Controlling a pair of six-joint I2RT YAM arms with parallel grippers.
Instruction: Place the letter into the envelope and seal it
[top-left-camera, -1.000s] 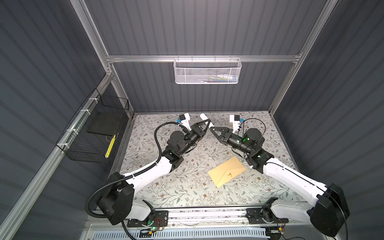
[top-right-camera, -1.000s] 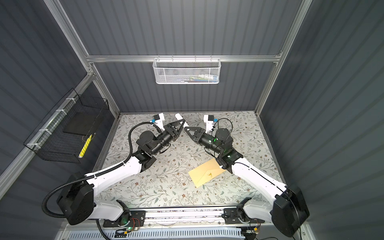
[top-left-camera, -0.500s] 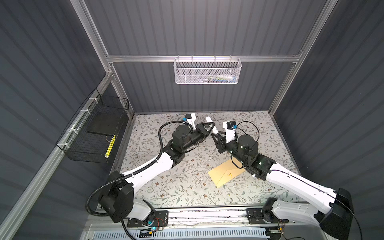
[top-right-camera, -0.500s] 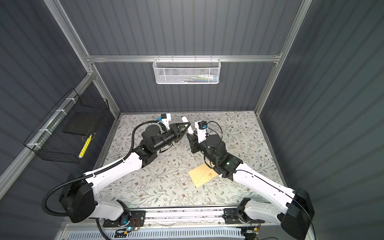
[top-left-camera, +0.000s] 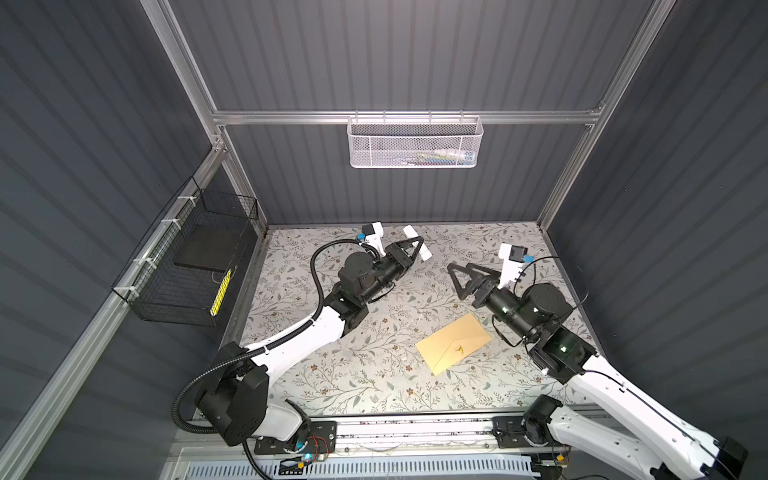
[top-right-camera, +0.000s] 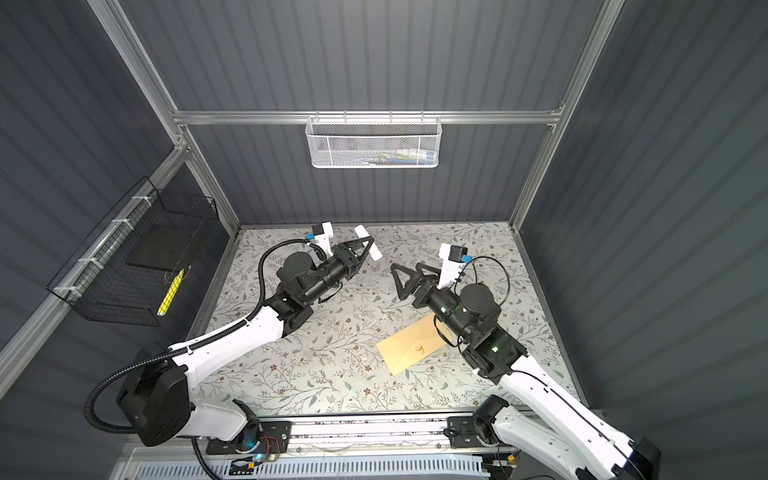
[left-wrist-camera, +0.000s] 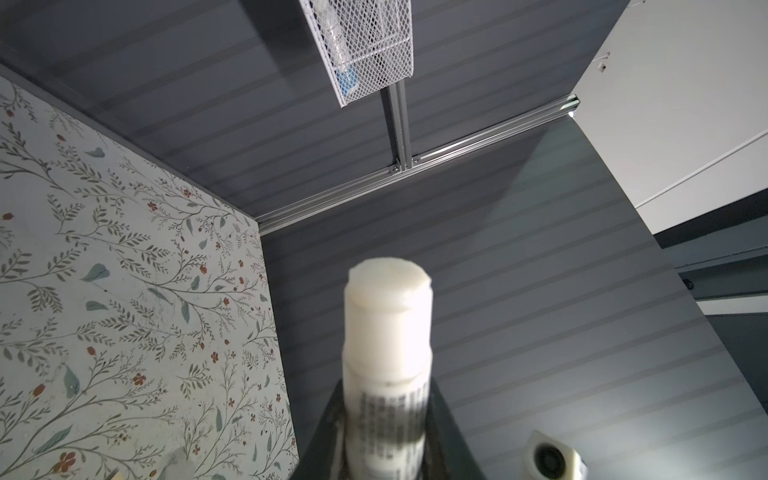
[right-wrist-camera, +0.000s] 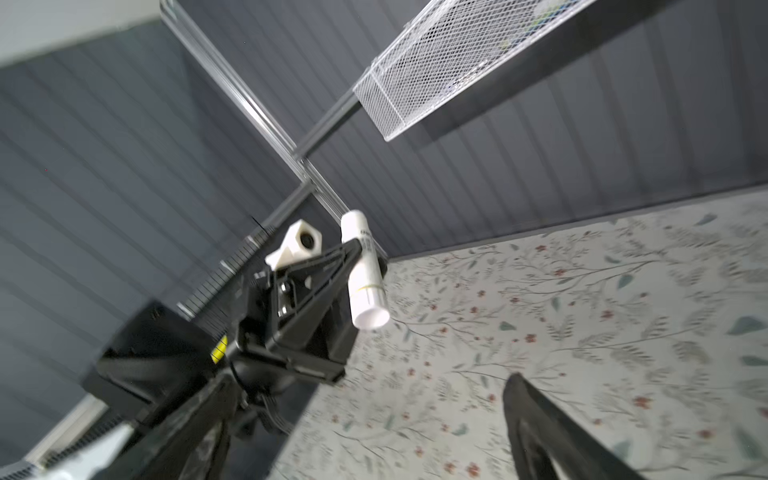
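The tan envelope (top-left-camera: 453, 344) (top-right-camera: 415, 344) lies flat on the floral table at the front right, its pointed flap folded down and a small gold mark at the tip. The letter is out of view. My left gripper (top-left-camera: 417, 245) (top-right-camera: 368, 245) (left-wrist-camera: 384, 415) hangs above the back middle, shut on a white tube (top-left-camera: 424, 253) (top-right-camera: 375, 253) (left-wrist-camera: 386, 332) (right-wrist-camera: 365, 274) held crosswise. My right gripper (top-left-camera: 455, 280) (top-right-camera: 397, 281) (right-wrist-camera: 365, 415) stands open to the right of the tube, apart from it, with nothing between its fingers (right-wrist-camera: 536, 424).
A white mesh basket (top-left-camera: 415, 143) hangs on the back wall. A black wire basket (top-left-camera: 195, 266) hangs on the left wall. The right forearm passes just beside the envelope's right corner. A metal rail (top-left-camera: 415, 428) runs along the table's front edge.
My right gripper has opened wide and drawn back to the right, away from the tube's end where it was. The left gripper keeps the tube.
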